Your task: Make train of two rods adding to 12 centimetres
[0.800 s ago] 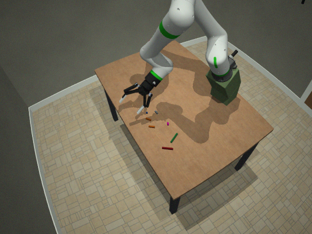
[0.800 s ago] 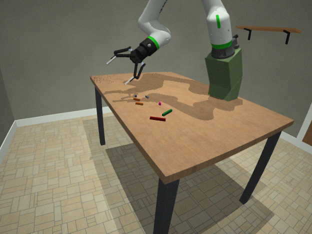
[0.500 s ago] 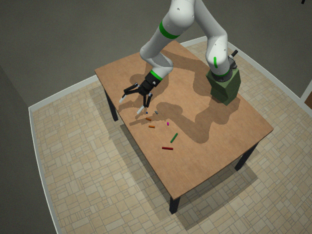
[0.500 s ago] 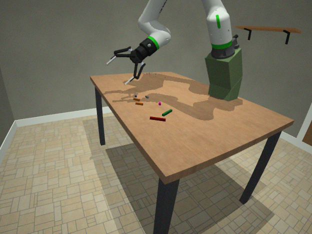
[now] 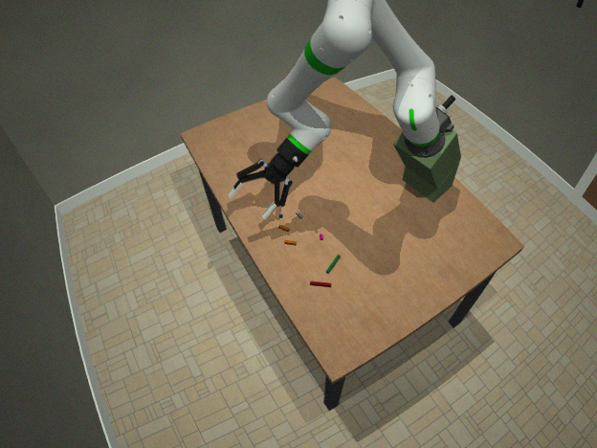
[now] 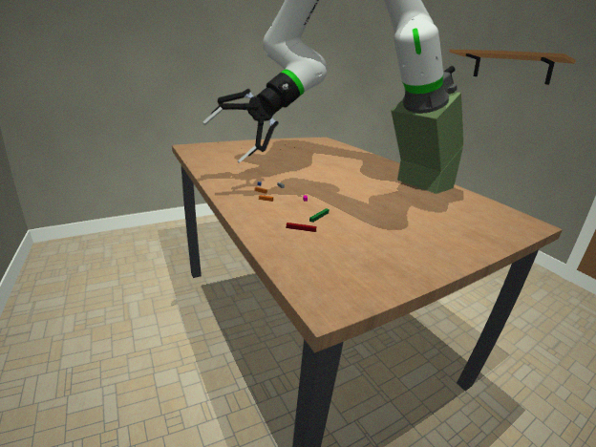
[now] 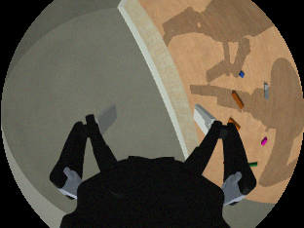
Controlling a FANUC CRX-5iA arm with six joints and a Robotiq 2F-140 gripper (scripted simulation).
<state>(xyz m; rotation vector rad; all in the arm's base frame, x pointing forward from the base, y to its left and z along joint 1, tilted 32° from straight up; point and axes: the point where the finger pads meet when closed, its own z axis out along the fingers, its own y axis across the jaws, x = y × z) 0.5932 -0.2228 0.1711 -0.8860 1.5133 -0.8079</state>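
Hovering above the far left part of the bench (image 6: 433, 269), my gripper (image 6: 224, 136) has its jaws spread as wide as they go, with nothing between them, tilted so one finger points out over the edge and the other down toward the wood.

Rods present: a blue one (image 5: 280, 216), grey (image 5: 298, 214), two orange (image 5: 283, 228) (image 5: 289, 242), magenta (image 5: 320, 236), green (image 5: 333, 263) and red (image 5: 320, 283). Only green plus orange gives twelve, so I judge the train must be the green rod and one orange rod. The orange pair lies near my gripper, close to the left edge; the green rod lies further right and nearer, at a slant, just beside the red one but not touching it.

These are small square-sectioned sticks, hard-edged, matt and uniformly coloured. I expect them to be light and stiff, with no give under the pads, and prone to sliding or pivoting on the smooth wood-grain bench if nudged off-centre. Best hold: across the narrow width at mid-length, pads on the two long flat sides, so the rod does not swing on lifting. The orange rod is short, so I must centre carefully; its twin close by leaves little room for a finger between them.
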